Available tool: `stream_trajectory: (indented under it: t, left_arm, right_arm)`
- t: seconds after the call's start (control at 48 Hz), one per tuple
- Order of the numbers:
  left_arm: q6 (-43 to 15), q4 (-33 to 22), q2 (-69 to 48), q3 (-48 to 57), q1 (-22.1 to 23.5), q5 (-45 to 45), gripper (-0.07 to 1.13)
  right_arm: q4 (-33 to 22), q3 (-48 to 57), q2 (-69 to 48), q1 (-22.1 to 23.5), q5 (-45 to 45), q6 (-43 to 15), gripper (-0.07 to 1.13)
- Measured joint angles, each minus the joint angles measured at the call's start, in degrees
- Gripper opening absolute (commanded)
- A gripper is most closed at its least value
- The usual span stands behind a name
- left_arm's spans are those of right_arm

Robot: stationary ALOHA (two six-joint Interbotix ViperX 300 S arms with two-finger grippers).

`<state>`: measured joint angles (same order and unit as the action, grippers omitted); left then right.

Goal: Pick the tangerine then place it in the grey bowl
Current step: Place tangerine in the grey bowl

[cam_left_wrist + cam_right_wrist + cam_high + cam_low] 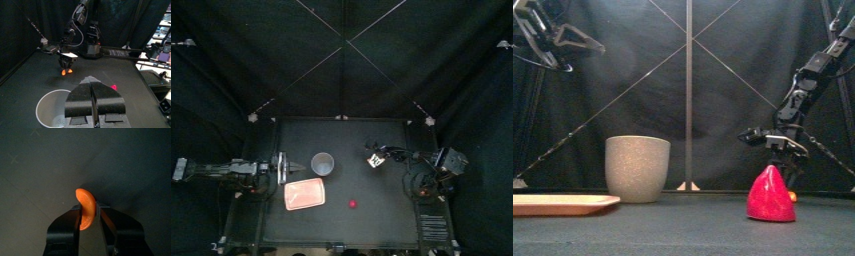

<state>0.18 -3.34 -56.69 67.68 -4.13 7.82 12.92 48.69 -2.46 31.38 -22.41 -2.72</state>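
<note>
The tangerine (85, 210) sits pinched between the right fingers (67, 228); left fingers (80, 100) pressed together.

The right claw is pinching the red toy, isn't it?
Not quite. The right gripper is pinching the orange tangerine, not the red toy. The right wrist view shows the orange piece held between its jaws. In the front view, the red toy stands alone on the table.

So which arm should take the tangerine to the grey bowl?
Right. The right gripper is shut on the tangerine, with the bowl over by the left gripper. The left gripper is shut and holds nothing.
</note>
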Motion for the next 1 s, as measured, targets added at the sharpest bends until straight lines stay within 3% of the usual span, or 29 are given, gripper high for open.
stream_trajectory:
  t: [0.208, 0.542, 0.75, 1.0]
  left_arm:
    - [-0.1, -0.4, 0.0, 0.0, 0.0, 0.0, 0.08]
    - [-0.2, -0.5, 0.0, 0.1, 0.0, 2.1, 0.08]
    - [-0.1, -0.5, 0.0, 0.7, -0.2, 3.2, 0.08]
    - [-0.1, -1.0, 0.0, 1.1, -0.4, 3.3, 0.08]
  right_arm:
    - [1.3, -2.6, -4.7, -3.1, -1.6, 0.1, 0.61]
    - [1.8, -15.8, -9.2, -13.4, 4.4, 0.3, 0.61]
    - [2.4, -22.9, -2.9, -18.3, 12.4, 0.3, 0.61]
    - [2.5, -30.5, 8.4, -19.6, 14.7, 0.4, 0.63]
